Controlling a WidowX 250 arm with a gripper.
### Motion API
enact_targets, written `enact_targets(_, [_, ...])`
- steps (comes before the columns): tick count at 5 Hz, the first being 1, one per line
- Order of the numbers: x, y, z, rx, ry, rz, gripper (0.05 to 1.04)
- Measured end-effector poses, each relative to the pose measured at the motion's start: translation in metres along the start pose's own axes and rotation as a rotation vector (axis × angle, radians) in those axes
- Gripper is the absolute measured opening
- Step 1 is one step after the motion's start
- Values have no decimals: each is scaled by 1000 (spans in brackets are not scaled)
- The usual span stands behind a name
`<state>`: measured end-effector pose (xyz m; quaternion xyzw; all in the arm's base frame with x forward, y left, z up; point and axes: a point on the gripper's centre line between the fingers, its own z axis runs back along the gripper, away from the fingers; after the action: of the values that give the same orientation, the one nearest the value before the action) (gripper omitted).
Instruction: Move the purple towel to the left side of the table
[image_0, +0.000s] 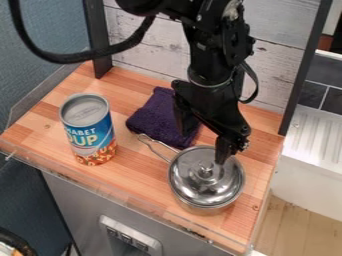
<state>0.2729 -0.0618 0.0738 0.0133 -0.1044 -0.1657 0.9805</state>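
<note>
"Taking twelve o'clock as the top of the view, where was the purple towel (150, 121)?"

"Crumpled near the middle of the wooden table (41, 125), with the soup can (88, 131) at about nine o'clock from it and the lidded pot (207, 181) at five."

"And the step in hand?"

"Getting a grip on the cloth, I judged. The claw wanted to rise a little, shift toward ten o'clock until both fingers were over the cloth, then come down and pinch a raised fold. The pot's handle (157, 148) pointed toward ten o'clock, right by the towel's near edge, so a low sweep could have snagged it."

"Then straight to nine?"

"Not low. The can was in the way; better to lift well and pass behind it, toward ten, before setting the towel down on the left."

"How was the claw itself?"

"The black gripper (204, 146) was spread wide, with nothing held between its fingers. One finger was over the towel's right part, the other over the pot's lid (199, 175). Whether either touched, I couldn't tell."
</note>
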Motion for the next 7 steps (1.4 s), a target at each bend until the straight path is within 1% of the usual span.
enact_targets(1, [-3,0,-8,-2,32,3,1001])
enact_targets(2, [12,32,-20,22,36,104,1001])
enact_targets(3, [27,51,-29,33,18,174,1001])
enact_targets(4, [34,74,-45,66,16,273,1001])
enact_targets(5, [42,88,-58,89,21,327,1001])
enact_targets(6, [43,100,-73,92,34,377,1001])
enact_targets(7, [40,103,-90,97,70,387,1001])
